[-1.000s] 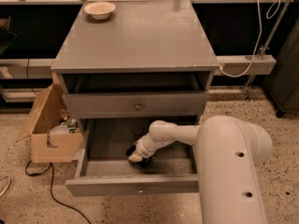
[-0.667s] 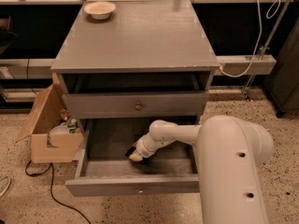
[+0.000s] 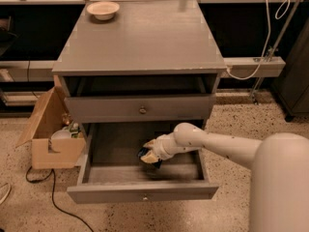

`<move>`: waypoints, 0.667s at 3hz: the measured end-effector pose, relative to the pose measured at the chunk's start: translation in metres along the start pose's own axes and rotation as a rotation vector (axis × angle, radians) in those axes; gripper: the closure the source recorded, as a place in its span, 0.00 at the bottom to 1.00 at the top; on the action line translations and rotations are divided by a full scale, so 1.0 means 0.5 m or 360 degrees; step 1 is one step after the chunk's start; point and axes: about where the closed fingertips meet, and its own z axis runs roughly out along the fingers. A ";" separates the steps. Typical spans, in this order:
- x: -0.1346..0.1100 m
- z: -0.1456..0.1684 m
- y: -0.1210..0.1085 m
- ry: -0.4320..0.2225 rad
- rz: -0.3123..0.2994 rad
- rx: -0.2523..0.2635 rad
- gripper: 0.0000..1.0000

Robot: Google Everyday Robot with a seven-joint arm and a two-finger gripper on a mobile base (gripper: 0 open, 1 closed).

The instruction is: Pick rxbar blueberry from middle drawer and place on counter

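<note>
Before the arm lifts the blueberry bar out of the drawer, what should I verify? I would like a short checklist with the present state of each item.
1. Middle drawer pulled out far enough to reach in: ok.
2. Gripper inside the drawer, right at the rxbar blueberry: ok.
3. Firm hold on the bar: cannot tell.
4. Room on the counter to set it down: ok; the bowl sits only at the far left corner.
5. Drawer front above not overhanging the bar: ok, it seems.
</note>
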 end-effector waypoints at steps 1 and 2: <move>-0.002 -0.147 -0.015 -0.0179 -0.0077 0.0077 1.00; -0.002 -0.147 -0.015 -0.0179 -0.0078 0.0077 1.00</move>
